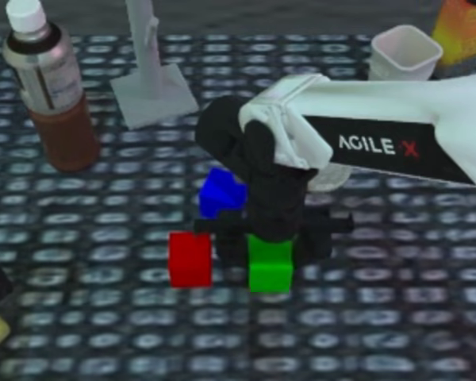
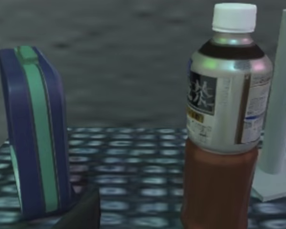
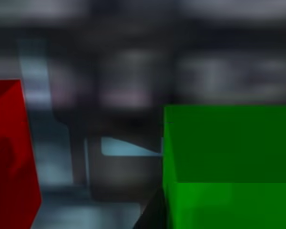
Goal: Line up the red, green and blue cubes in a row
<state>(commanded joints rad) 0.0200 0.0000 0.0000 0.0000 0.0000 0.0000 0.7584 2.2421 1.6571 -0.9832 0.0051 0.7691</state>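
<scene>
The right end effector (image 1: pixel 271 238) is lowered directly over the green cube (image 1: pixel 270 266) on the worktop (image 1: pixel 381 317); whether it is clamped cannot be told. The red cube (image 1: pixel 190 259) is placed just left, the blue cube (image 1: pixel 220 192) behind.

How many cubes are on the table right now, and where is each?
3. The red cube sits left of the green cube, a gap between them. The right gripper is down over the green one. The blue cube lies behind them, partly hidden by the arm.

tea bottle (image 2: pixel 224 124) | blue-green case (image 2: pixel 33 129), perhaps upright | white stand (image 2: pixel 281 119)
</scene>
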